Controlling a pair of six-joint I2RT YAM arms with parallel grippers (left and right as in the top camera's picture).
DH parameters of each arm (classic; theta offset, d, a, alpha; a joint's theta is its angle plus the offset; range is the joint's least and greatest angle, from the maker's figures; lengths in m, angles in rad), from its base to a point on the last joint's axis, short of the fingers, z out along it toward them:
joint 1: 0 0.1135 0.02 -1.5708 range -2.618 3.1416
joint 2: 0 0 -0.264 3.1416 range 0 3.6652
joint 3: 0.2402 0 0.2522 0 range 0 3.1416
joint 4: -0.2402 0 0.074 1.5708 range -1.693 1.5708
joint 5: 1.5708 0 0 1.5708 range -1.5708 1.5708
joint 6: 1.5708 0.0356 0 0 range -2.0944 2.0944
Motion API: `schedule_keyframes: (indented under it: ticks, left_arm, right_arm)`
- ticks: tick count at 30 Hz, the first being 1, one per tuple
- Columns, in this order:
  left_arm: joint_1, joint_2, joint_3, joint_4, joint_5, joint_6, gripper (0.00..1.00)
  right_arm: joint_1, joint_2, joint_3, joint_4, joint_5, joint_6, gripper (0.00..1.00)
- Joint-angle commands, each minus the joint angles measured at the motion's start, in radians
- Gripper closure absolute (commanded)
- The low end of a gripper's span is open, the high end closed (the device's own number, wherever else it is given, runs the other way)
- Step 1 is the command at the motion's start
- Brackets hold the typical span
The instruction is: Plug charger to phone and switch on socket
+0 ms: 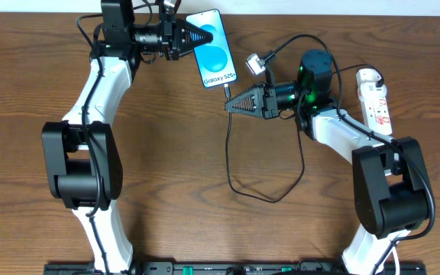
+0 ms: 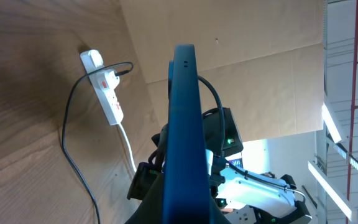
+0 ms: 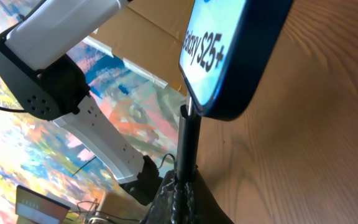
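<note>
Toward 12 o'clock, gripping phone (image 1: 215, 47) and charger (image 1: 228, 145).
Clamps phone's 9 o'clock edge in left gripper (image 1: 192, 37); pinches charger tip in right gripper (image 1: 230, 103), touching phone's 6 o'clock end.

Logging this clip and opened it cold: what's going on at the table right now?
The left gripper holds the phone by its left edge, with the screen showing to the overhead camera. The right gripper grips the charger near its plug tip and holds that tip at the phone's bottom edge. Whether it is fully seated cannot be told. The socket lies off to the right with neither gripper near it, so the switch step is not yet done.
</note>
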Motion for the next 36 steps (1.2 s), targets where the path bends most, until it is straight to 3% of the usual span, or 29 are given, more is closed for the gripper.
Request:
schedule_keyframes:
  ticks: [1,36]
  left_arm:
    - [-0.003,-0.033,0.003,0.005,0.032,0.002,0.93]
    - [-0.026,-0.033,0.003,0.006,0.019,-0.024,0.93]
  right_arm:
    - [-0.005,-0.008,-0.001,0.003,0.002,0.0,0.99]
    - [0.021,-0.008,-0.001,-0.002,0.009,0.008,0.99]
